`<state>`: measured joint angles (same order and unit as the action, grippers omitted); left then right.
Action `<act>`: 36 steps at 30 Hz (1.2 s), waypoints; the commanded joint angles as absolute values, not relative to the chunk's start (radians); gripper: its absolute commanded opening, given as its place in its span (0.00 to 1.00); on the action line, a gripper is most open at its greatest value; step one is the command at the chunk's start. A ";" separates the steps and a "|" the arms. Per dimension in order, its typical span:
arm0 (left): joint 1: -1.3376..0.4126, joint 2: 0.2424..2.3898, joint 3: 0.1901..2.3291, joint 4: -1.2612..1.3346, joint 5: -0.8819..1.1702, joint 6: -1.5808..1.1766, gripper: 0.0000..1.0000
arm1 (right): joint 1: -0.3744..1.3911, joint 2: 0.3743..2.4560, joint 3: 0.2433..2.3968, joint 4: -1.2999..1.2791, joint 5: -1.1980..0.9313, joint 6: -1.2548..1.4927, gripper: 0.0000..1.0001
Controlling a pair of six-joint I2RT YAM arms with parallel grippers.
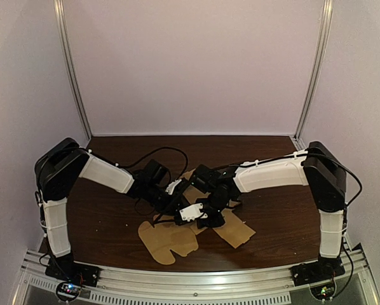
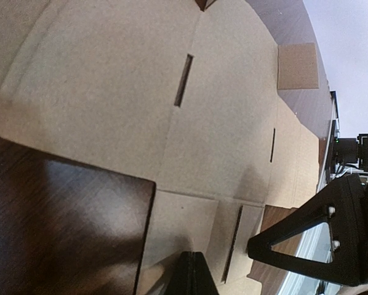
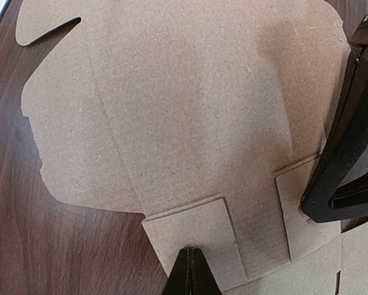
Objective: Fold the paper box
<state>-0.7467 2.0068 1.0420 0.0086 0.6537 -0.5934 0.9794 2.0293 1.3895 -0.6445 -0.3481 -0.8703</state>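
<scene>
The paper box [image 1: 171,243] is a flat brown cardboard blank lying unfolded on the dark wooden table [image 1: 107,216], partly hidden under both arms. The two grippers meet over its middle. My left gripper [image 1: 176,215] is shut, and in the left wrist view its tips [image 2: 190,261] touch a small flap [image 2: 184,221] beside a slot [image 2: 233,243]. My right gripper [image 1: 209,219] is shut too, its tips [image 3: 192,255] resting on a small square flap [image 3: 193,230] at the panel's edge. Nothing shows between either pair of fingers.
Each wrist view shows the other arm's black fingers close by, the right arm's [image 2: 307,236] and the left arm's [image 3: 347,153]. A metal rail [image 1: 190,279] runs along the near table edge. White walls and corner posts [image 1: 72,70] enclose the back.
</scene>
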 commanded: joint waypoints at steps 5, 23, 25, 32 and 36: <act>-0.752 2.071 1.011 -0.115 0.609 -0.585 0.00 | 1.005 2.144 1.352 -0.708 -0.191 -0.917 0.01; -0.752 2.041 1.041 -0.192 0.579 -0.519 0.00 | 1.007 2.190 1.381 -0.803 -0.178 -0.933 0.02; -0.752 2.006 1.079 -0.263 0.552 -0.488 0.00 | 1.008 2.158 1.394 -0.822 -0.169 -0.925 0.02; -0.750 1.873 1.402 -0.660 0.342 -0.306 0.16 | 1.007 1.995 1.494 -0.944 -0.169 -0.868 0.03; -0.734 1.813 1.543 -0.741 0.263 -0.272 0.25 | 1.003 1.871 1.516 -0.980 -0.171 -0.831 0.09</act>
